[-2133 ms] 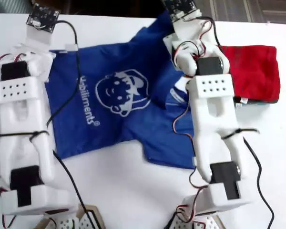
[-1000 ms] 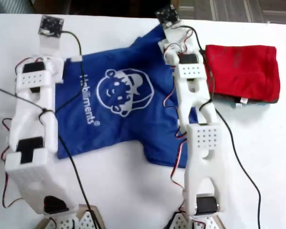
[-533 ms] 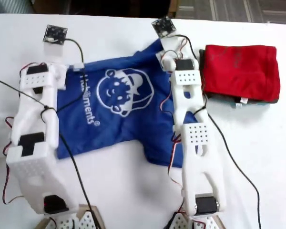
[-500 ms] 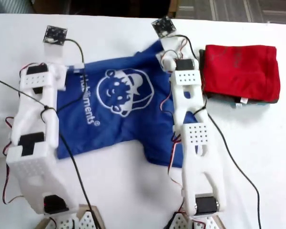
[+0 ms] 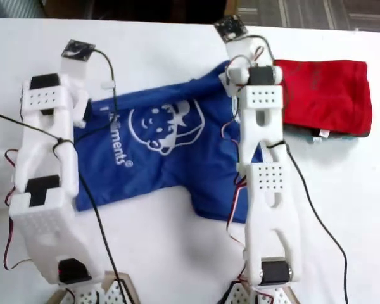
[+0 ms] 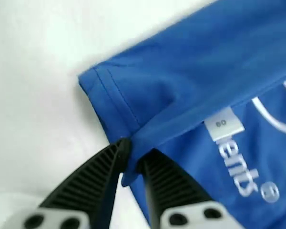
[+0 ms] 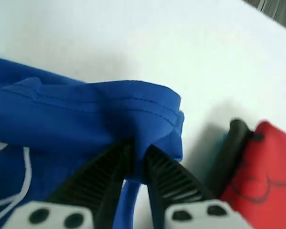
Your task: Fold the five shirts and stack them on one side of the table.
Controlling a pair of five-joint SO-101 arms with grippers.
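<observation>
The blue shirt [image 5: 158, 152] lies spread on the smooth white worktop [image 5: 164, 259] between the two arms. Its thin knit is rumpled, and a white cartoon-face print faces up. The left gripper [image 6: 132, 149] has its ribbed black fingers pinched almost together on a stitched hem corner, near a small white label [image 6: 222, 125]. The right gripper [image 7: 137, 149] is nipped just as tight on a doubled fold of the same blue fabric at the shirt's far edge — a twin row of stitching runs along that hem. Just beside it a folded red shirt [image 5: 329, 95] forms a soft rectangle on darker folded cloth [image 7: 231, 143], at the worktop's right side.
</observation>
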